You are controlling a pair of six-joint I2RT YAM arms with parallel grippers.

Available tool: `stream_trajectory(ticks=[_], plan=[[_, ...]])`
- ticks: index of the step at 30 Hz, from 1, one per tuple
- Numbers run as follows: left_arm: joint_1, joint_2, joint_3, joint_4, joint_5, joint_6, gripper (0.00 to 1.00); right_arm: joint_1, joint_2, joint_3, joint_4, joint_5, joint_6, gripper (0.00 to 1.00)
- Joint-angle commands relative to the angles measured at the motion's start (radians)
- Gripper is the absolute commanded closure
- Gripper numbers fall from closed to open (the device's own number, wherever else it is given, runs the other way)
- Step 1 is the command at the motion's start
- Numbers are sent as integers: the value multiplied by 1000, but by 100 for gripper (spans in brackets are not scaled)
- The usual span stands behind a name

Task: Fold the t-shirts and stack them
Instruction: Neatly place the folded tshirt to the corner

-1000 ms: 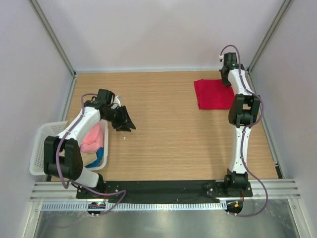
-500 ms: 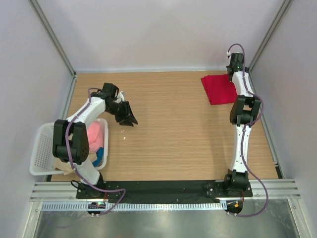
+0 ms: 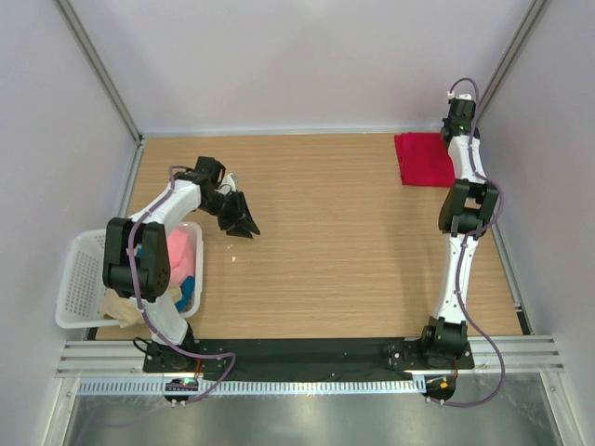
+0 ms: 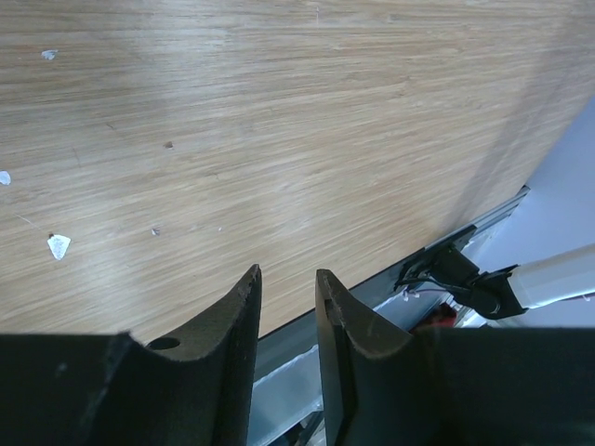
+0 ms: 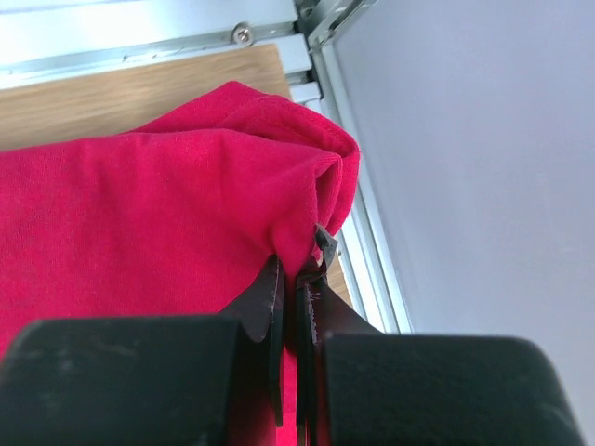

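Table: pale wood-grain table (image 3: 325, 242), matte, with metal rails along its edges and plain grey walls on three sides.
Basket: white plastic mesh basket (image 3: 79, 283), rectangular, at the near-left edge of the table, partly over the rim.
Basket load: soft crumpled pink t-shirt (image 3: 178, 253), with a blue t-shirt (image 3: 186, 288) beside it and a beige t-shirt (image 3: 119, 307) towards the near side.
Left gripper: black left gripper (image 4: 286, 274), curved smooth fingers a narrow gap apart with nothing between them, just above bare wood right of the basket.
Flecks: small white flecks (image 4: 59, 245) on the wood nearby.
Open room: bare wood runs from there to the far-right corner.
Red t-shirt: bright red t-shirt (image 3: 423, 160), folded flat knit cloth, in the far-right corner beside the rail.
Right gripper: right gripper (image 5: 296, 288) pinched tight on the shirt's bunched right edge, close to the wall.
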Motion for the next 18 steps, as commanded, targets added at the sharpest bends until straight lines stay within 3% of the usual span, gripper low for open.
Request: stream_trajectory(ticks=[1, 11, 12, 13, 15, 16, 18], plan=[[3, -6, 33, -14, 30, 13, 69, 3, 11, 44, 105, -17, 6, 99], [2, -6, 24, -16, 27, 5, 70, -3, 45, 73, 159, -15, 24, 99], [2, -8, 22, -14, 27, 4, 70, -5, 46, 79, 161, 19, 29, 93], [2, -8, 22, -16, 26, 2, 70, -7, 40, 79, 165, 44, 30, 75], [2, -12, 21, -20, 26, 0, 70, -7, 36, 81, 182, 115, 35, 52], [3, -21, 22, -20, 19, 0, 70, -11, 16, 81, 165, 171, 44, 44], [3, -31, 27, -34, 18, 5, 69, -17, -10, 82, 132, 234, 87, 41]])
